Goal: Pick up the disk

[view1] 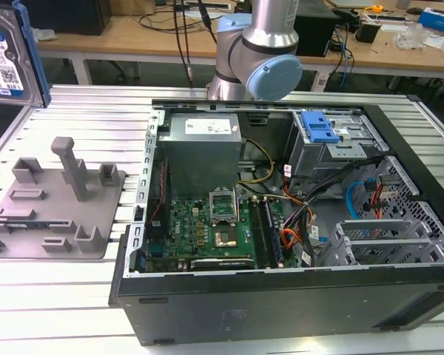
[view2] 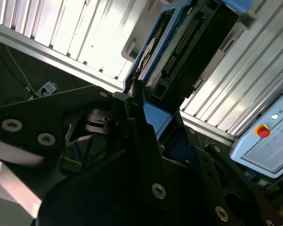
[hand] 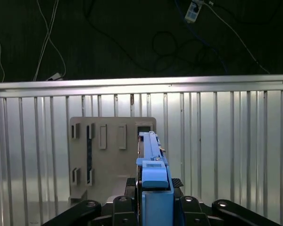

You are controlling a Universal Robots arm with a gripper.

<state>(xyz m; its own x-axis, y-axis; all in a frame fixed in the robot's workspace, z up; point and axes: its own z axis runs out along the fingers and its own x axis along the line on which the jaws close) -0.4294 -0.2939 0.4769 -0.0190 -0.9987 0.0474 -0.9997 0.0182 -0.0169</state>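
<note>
The disk (view1: 6, 55) hangs in the air at the exterior view's upper left, high above the table, its white-and-blue label facing the camera. In the first wrist view I look down along the disk's blue side rail (hand: 152, 162), with my gripper (hand: 154, 187) shut on it from both sides. The grey plastic fixture (hand: 111, 153) lies on the slatted table straight below. In the second wrist view the disk (view2: 179, 52) shows its connector edge, clamped by my gripper (view2: 153, 120) between black fingers (view2: 136, 106).
The grey fixture with posts (view1: 55, 207) sits on the aluminium table (view1: 74, 303) at the exterior view's left. An open computer case (view1: 281, 222) with a blue drive-bay bracket (view1: 318, 127) takes up the middle and right. The arm's base (view1: 255, 55) stands behind the case.
</note>
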